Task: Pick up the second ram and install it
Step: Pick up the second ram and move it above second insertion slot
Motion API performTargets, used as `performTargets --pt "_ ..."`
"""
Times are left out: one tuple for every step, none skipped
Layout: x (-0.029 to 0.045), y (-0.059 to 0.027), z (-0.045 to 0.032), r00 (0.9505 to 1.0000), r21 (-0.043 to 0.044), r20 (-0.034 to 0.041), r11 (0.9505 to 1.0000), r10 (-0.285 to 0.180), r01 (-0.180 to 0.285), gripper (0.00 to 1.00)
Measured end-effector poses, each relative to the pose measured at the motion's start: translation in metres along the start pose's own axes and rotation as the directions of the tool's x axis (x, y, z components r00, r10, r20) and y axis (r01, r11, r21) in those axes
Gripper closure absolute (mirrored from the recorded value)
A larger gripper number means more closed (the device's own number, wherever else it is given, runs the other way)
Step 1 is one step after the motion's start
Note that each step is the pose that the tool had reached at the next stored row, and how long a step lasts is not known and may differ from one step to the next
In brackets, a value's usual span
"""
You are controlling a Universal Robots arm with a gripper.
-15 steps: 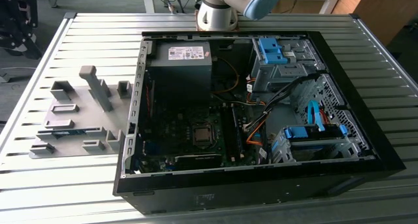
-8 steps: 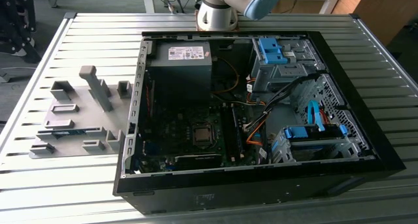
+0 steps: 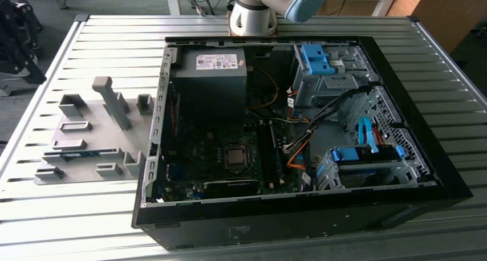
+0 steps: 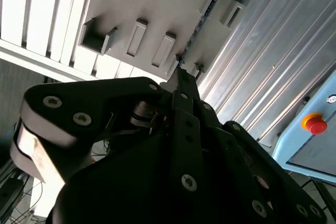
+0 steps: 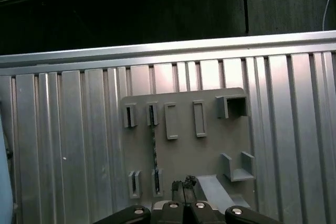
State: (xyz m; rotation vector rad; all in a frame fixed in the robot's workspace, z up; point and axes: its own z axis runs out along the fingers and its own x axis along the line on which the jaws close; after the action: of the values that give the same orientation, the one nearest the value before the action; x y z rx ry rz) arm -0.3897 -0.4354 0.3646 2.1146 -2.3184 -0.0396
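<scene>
Ribbed metal table [image 3: 99, 215] carries a grey tray [image 3: 95, 130] and, beside the tray, an open PC case [image 3: 304, 215] holding a motherboard [image 3: 220, 158] and cables. Ram [image 5: 154, 145] stands on edge in the tray's slots. Gripper [image 5: 182, 184] hovers over the tray, fingers pinched together, holding nothing.

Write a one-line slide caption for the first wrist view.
Gripper over the grey fixture plate on the slatted table, with the second ram standing on edge in its slots.
</scene>
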Motion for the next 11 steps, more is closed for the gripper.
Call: performTargets --pt "0.0018 0.0003 0.0012 1.0 0.0 0.0 1.0 -0.001 0.001 0.89" --pt "0.0034 0.0007 0.0026 1.0 0.0001 0.0 1.0 -0.002 0.002 0.89" --pt "0.0045 0.0009 0.0044 1.0 0.0001 0.0 1.0 -0.003 0.003 0.89" --pt "0.0054 0.0011 0.0062 1.0 0.0002 0.0001 1.0 -0.003 0.003 0.89" --pt "0.0061 0.0011 0.0075 1.0 0.0001 -0.0001 1.0 -0.003 0.003 0.89" --pt "0.0064 0.0012 0.0086 1.0 0.0 -0.0001 1.0 -0.004 0.004 0.89" --pt "0.0067 0.0012 0.0097 1.0 -0.0001 -0.0002 1.0 -0.005 0.005 0.89" --pt "0.0069 0.0012 0.011 1.0 -0.0001 -0.0002 1.0 -0.007 0.007 0.89" --pt "0.0072 0.0011 0.0123 1.0 0.0 -0.0002 1.0 -0.008 0.008 0.83" --pt "0.0074 0.0011 0.0137 1.0 -0.0001 -0.0002 1.0 -0.008 0.008 0.83" --pt "0.0077 0.0011 0.0151 1.0 -0.0001 -0.0002 1.0 -0.009 0.009 0.77"
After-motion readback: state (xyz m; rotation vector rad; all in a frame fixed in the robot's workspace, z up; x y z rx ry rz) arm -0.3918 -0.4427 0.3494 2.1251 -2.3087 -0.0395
